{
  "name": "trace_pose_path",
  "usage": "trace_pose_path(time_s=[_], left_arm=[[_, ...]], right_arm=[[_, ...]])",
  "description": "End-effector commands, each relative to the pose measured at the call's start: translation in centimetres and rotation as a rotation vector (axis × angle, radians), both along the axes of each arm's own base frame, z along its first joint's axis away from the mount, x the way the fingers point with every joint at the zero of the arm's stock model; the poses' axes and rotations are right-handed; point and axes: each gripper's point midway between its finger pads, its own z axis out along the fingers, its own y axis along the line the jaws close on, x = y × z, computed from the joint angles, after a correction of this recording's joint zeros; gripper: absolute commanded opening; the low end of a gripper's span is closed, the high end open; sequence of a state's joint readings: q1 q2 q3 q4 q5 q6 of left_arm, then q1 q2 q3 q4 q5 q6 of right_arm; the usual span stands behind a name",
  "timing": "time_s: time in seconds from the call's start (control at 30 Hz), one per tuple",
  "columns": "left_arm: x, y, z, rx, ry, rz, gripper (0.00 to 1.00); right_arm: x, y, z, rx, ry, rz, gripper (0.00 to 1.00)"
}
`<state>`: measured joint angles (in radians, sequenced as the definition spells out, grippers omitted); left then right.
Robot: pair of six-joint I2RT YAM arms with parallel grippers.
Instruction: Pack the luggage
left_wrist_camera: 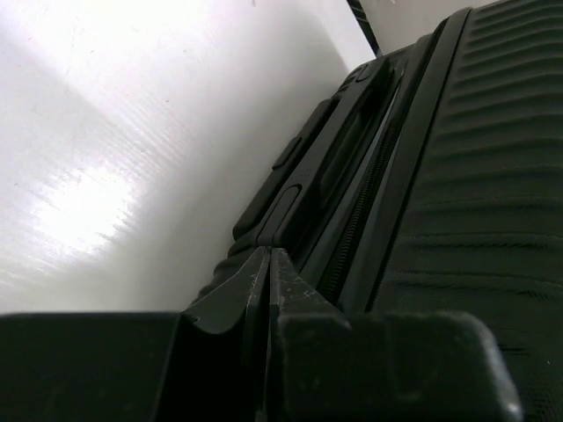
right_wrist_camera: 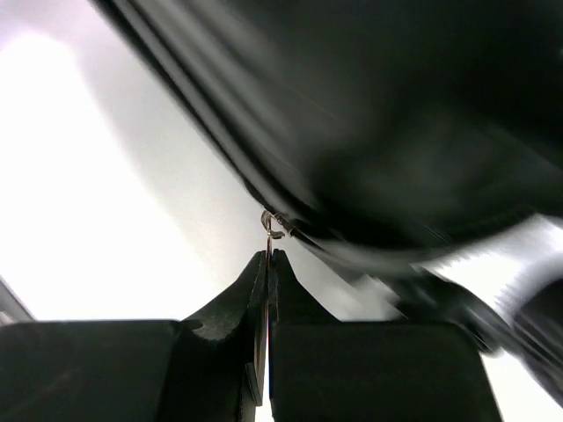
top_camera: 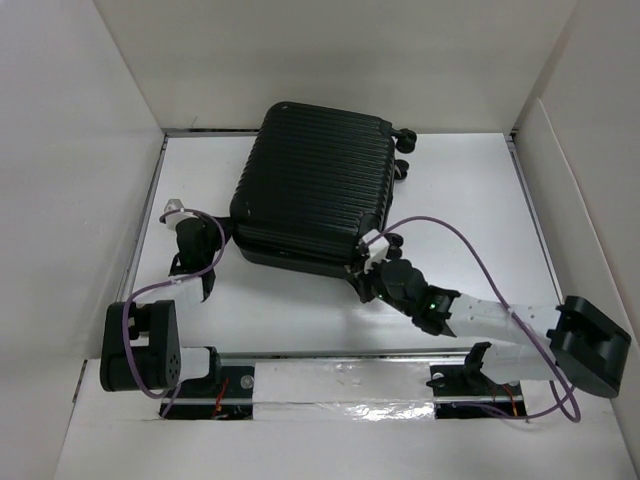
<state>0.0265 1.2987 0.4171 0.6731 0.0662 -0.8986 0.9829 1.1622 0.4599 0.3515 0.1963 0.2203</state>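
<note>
Since the luggage (top_camera: 315,185) lies shut on the table (top_camera: 470,200), your right gripper (right_wrist_camera: 268,257), at its near corner, pinches the zipper pull (right_wrist_camera: 273,227), likely to unzip it. Your left gripper (left_wrist_camera: 268,255), fingers pressed together on nothing, rests beside its handle (left_wrist_camera: 308,176), maybe steadying it. Blur hides the zipper track.

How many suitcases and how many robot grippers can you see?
Suitcase: 1
Grippers: 2 (left gripper, right gripper)
Total: 3
</note>
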Motion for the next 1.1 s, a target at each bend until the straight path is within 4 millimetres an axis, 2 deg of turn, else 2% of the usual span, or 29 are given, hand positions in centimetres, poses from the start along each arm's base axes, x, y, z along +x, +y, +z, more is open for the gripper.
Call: trace_pose_path(time_s=[0.0, 0.03, 0.1, 0.13, 0.17, 0.23, 0.27, 0.3, 0.33, 0.37, 0.4, 0.43, 0.47, 0.5, 0.57, 0.6, 0.63, 0.67, 0.73, 0.77, 0.8, 0.83, 0.87, 0.9, 0.93, 0.97, 1.03, 1.07], left_arm=[[-0.6, -5.6, 1.7, 0.015, -0.096, -0.186, 0.0], [-0.9, -6.1, 1.2, 0.016, -0.085, -0.201, 0.0], [-2.1, -7.5, -0.1, -0.028, -0.075, -0.241, 0.0], [-2.8, -8.6, -0.2, -0.046, -0.088, -0.273, 0.0], [-3.0, -9.1, 0.0, -0.06, -0.112, -0.286, 0.0], [-4.0, -10.8, -0.7, -0.066, -0.099, -0.325, 0.0], [-4.2, -11.1, -0.9, -0.063, -0.093, -0.328, 0.0], [-4.5, -11.3, -1.2, -0.065, -0.086, -0.337, 0.0], [-4.7, -11.4, -1.3, -0.071, -0.09, -0.34, 0.0], [-4.9, -11.9, -0.8, -0.081, -0.119, -0.359, 0.0], [-5.6, -11.8, -1.5, -0.084, -0.109, -0.361, 0.0], [-5.9, -11.7, -1.6, -0.089, -0.111, -0.363, 0.0], [-6.0, -11.7, -1.6, -0.09, -0.119, -0.363, 0.0], [-6.5, -11.5, -2.2, -0.088, -0.107, -0.358, 0.0], [-6.8, -11.4, -2.1, -0.105, -0.128, -0.353, 0.0], [-7.4, -11.2, -2.8, -0.108, -0.115, -0.348, 0.0], [-7.4, -11.2, -2.9, -0.111, -0.116, -0.348, 0.0], [-7.5, -11.3, -3.0, -0.113, -0.111, -0.355, 0.0], [-7.7, -11.5, -3.0, -0.113, -0.109, -0.368, 0.0], [-7.7, -11.3, -2.9, -0.108, -0.115, -0.36, 0.0], [-7.7, -11.2, -2.8, -0.1, -0.117, -0.355, 0.0], [-7.6, -11.1, -2.7, -0.095, -0.118, -0.348, 0.0], [-7.5, -10.6, -2.7, -0.091, -0.116, -0.331, 0.0], [-7.4, -10.6, -2.3, -0.088, -0.124, -0.335, 0.0], [-7.2, -10.3, -2.1, -0.079, -0.128, -0.327, 0.0], [-7.1, -9.9, -1.6, -0.074, -0.137, -0.315, 0.0], [-7.1, -9.7, -1.1, -0.06, -0.148, -0.308, 0.0], [-7.2, -9.5, -0.7, -0.054, -0.154, -0.301, 0.0]], right_arm=[[-1.1, 6.2, 4.6, 0.115, -0.051, 0.157, 0.0], [-0.9, 8.0, 6.9, 0.151, -0.071, 0.18, 0.0], [-1.7, 10.7, 7.7, 0.147, -0.078, 0.24, 0.0], [-2.7, 12.6, 6.7, 0.118, -0.065, 0.283, 0.0], [-2.8, 14.7, 9.3, 0.151, -0.094, 0.306, 0.0], [-3.6, 17.3, 10.5, 0.157, -0.105, 0.356, 0.0], [-3.9, 18.8, 9.0, 0.119, -0.079, 0.386, 0.0], [-4.5, 21.1, 12.0, 0.172, -0.103, 0.435, 0.0], [-4.6, 22.5, 12.4, 0.18, -0.098, 0.465, 0.0], [-5.2, 24.3, 9.8, 0.128, -0.054, 0.504, 0.0], [-5.9, 26.7, 13.1, 0.188, -0.078, 0.55, 0.0], [-5.8, 27.8, 13.4, 0.196, -0.074, 0.559, 0.0], [-6.5, 29.1, 13.6, 0.204, -0.061, 0.587, 0.0], [-6.9, 31.2, 14.7, 0.246, -0.059, 0.635, 0.0], [-7.6, 33.1, 15.7, 0.315, -0.019, 0.683, 0.0], [-8.4, 34.0, 15.0, 0.331, 0.028, 0.724, 0.0], [-9.1, 34.4, 16.0, 0.359, 0.024, 0.744, 0.0], [-9.1, 34.3, 16.2, 0.372, 0.019, 0.743, 0.0], [-8.0, 31.7, 14.9, 0.317, -0.008, 0.652, 0.02], [-7.4, 30.3, 14.5, 0.293, -0.024, 0.597, 0.08], [-6.8, 28.8, 13.9, 0.258, -0.046, 0.553, 0.21], [-5.5, 26.0, 16.4, 0.274, -0.089, 0.47, 0.48], [-4.4, 23.1, 12.6, 0.179, -0.054, 0.406, 0.6], [-3.5, 21.1, 12.1, 0.146, -0.061, 0.34, 0.76], [-3.0, 19.1, 11.7, 0.121, -0.056, 0.304, 0.82], [-2.3, 15.6, 11.0, 0.073, -0.039, 0.247, 0.87], [-1.6, 12.2, 10.9, 0.042, -0.029, 0.192, 0.87], [-1.1, 9.6, 12.7, 0.061, -0.042, 0.155, 0.87]])
